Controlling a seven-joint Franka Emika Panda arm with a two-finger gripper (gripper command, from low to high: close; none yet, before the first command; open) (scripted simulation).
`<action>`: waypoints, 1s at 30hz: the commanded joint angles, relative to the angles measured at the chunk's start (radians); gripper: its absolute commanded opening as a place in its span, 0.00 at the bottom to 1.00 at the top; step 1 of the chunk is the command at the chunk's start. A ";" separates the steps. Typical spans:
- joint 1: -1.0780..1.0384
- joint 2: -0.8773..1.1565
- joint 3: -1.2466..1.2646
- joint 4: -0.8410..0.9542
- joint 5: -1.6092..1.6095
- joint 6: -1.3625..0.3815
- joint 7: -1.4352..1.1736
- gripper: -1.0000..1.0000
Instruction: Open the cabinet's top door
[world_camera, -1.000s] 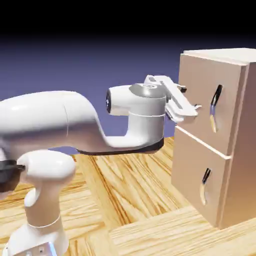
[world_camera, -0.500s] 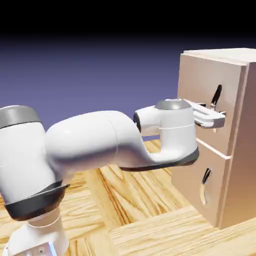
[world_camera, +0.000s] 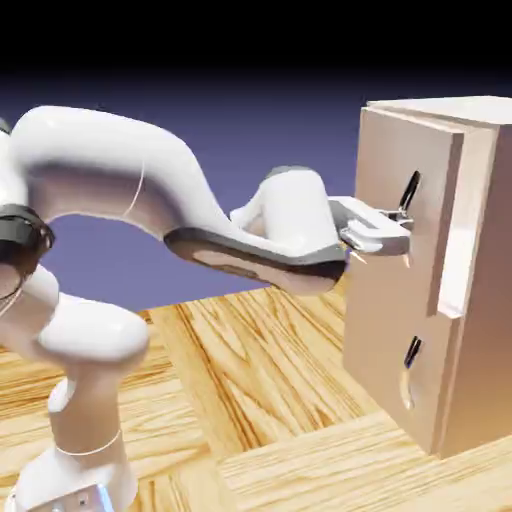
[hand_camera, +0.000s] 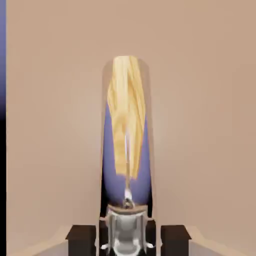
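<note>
The white arm (world_camera: 150, 190) rises from the lower left of the exterior view and reaches right across the wooden table (world_camera: 260, 380) to the cabinet (world_camera: 470, 300), which stands at the right edge. The gripper (world_camera: 392, 228) sits at the top door (world_camera: 400, 170), its fingers pinched tight around the slim dark handle (world_camera: 407, 193) — the handle's upper end sticks up above the hand. The top door stands ajar, swung out from the cabinet body, with a gap along its right edge. Below it, the lower panel (world_camera: 395, 370) lies flush and closed. In the hand view, beige wood (hand_camera: 200, 125) fills the picture — a shiny grip (hand_camera: 125, 232) shows between the two dark fingertips (hand_camera: 81, 240).
</note>
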 joint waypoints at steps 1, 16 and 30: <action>-0.036 0.016 0.035 -0.006 0.003 0.000 0.025 0.00; -0.518 0.059 0.526 -0.125 0.206 -0.034 0.122 0.00; -0.640 -0.127 0.848 -0.321 0.815 -0.254 -0.214 0.00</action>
